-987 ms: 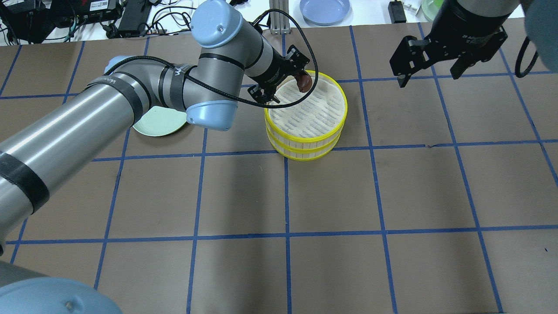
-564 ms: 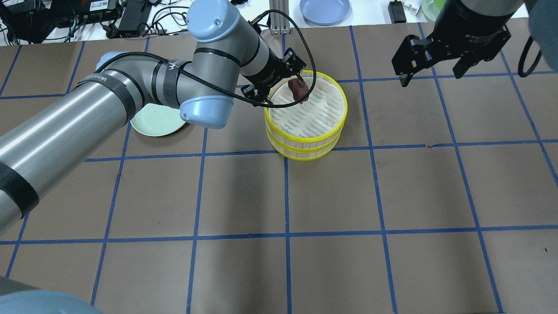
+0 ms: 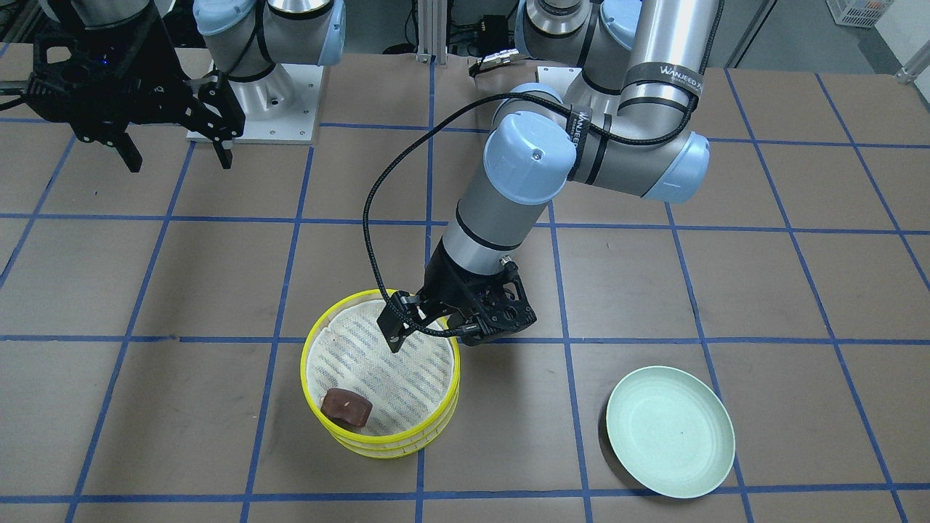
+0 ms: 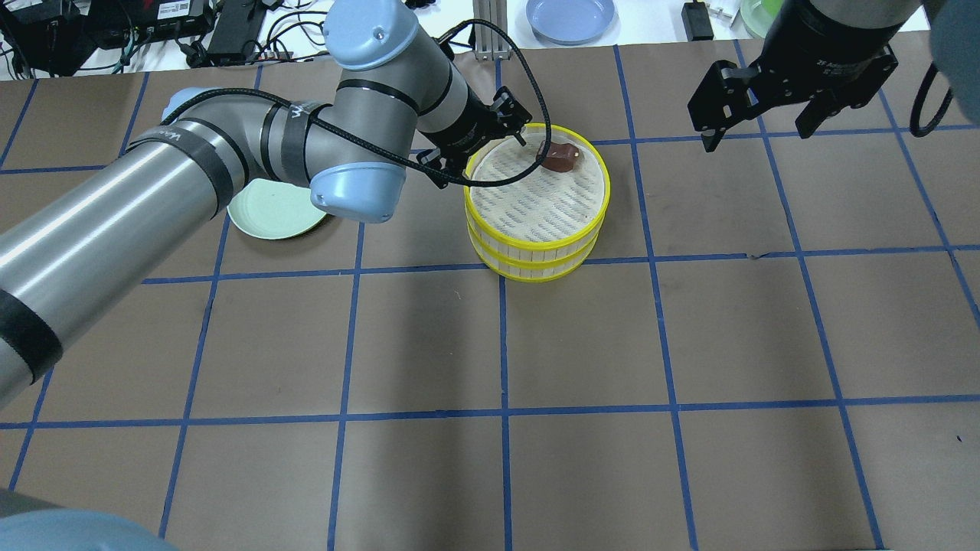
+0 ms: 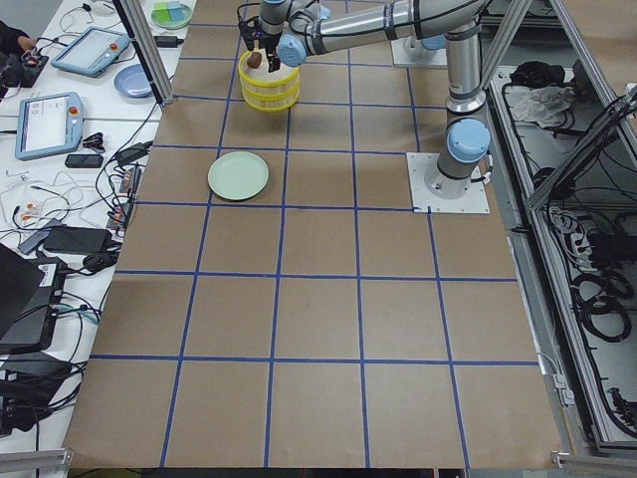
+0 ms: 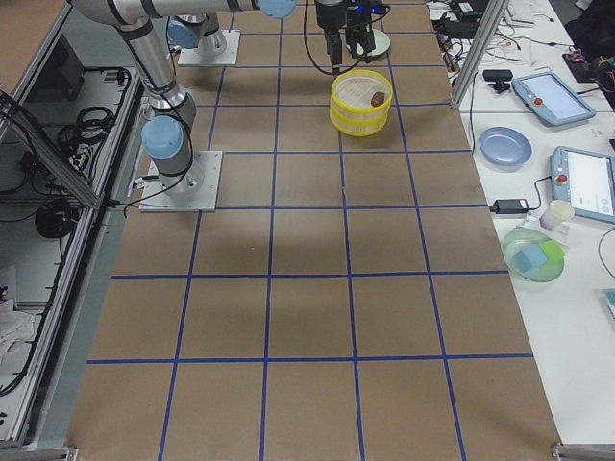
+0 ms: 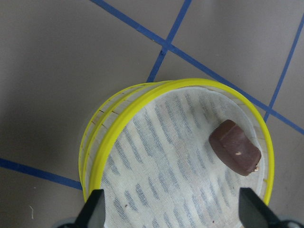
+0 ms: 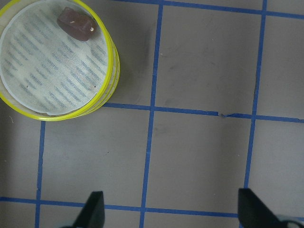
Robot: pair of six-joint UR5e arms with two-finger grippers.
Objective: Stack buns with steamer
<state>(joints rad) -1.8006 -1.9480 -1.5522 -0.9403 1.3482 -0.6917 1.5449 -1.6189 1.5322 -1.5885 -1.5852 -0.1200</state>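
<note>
The yellow two-tier steamer (image 4: 536,254) stands at the table's far middle. The dark reddish-brown bun (image 4: 561,156) lies loose on the steamer's cloth mat near its far rim; it also shows in the front view (image 3: 347,407) and the left wrist view (image 7: 235,153). My left gripper (image 4: 478,149) is open and empty above the steamer's left rim (image 7: 109,142). My right gripper (image 4: 754,134) is open and empty, high at the far right, apart from the steamer. The cream-white bun shows in no view.
A pale green plate (image 4: 268,214) lies left of the steamer, partly under my left arm. A blue plate (image 4: 570,17) and cables lie on the white bench beyond the table's far edge. Blue tape lines grid the brown table.
My left gripper has let go of the brown bun, which now lies on the steamer's mat. The gripper has drawn back to the left. The right arm has barely moved.
</note>
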